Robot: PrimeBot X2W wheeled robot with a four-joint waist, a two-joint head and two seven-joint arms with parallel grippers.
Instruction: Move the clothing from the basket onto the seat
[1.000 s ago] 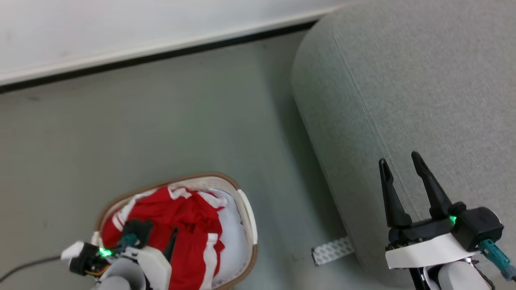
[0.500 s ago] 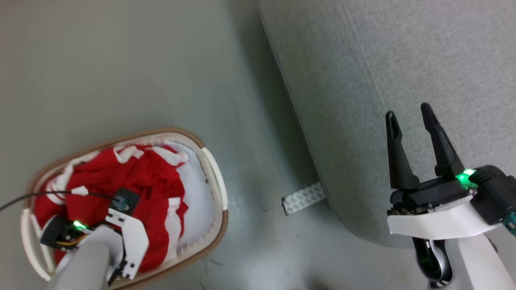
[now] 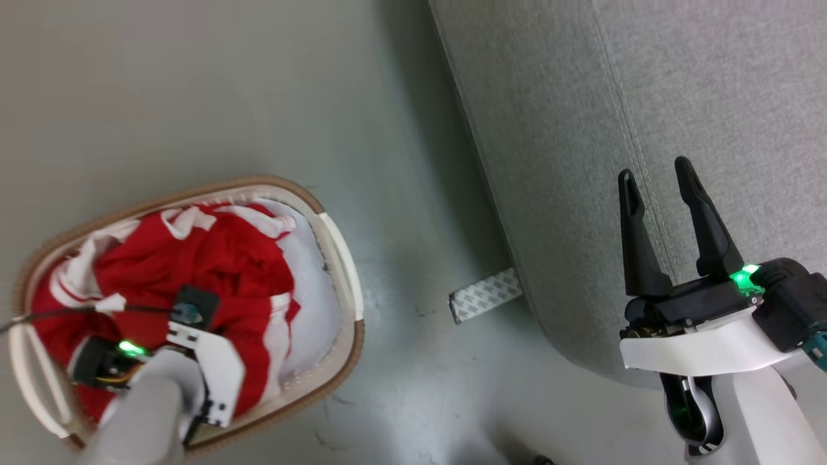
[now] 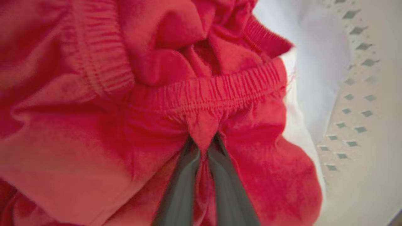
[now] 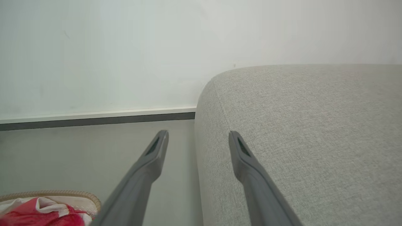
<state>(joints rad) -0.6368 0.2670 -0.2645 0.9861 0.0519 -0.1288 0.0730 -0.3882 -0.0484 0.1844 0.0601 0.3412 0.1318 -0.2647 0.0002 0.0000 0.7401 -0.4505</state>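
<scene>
Left gripper (image 4: pixel 203 142) jaws pinch clothing (image 4: pixel 94 131) in the basket (image 3: pixel 341 258); right gripper (image 3: pixel 654 169) jaws gape above the seat (image 3: pixel 711 77) edge

Bright, even light; clothing (image 4: pixel 78 157) blurred up close, soft shadow beside the seat (image 3: pixel 711 97).

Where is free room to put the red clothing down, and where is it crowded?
Free: the seat beyond the open right gripper; the floor between basket and seat, except a patterned strip. Crowded: the basket, full of clothing, with the left gripper shut on a fold.
</scene>
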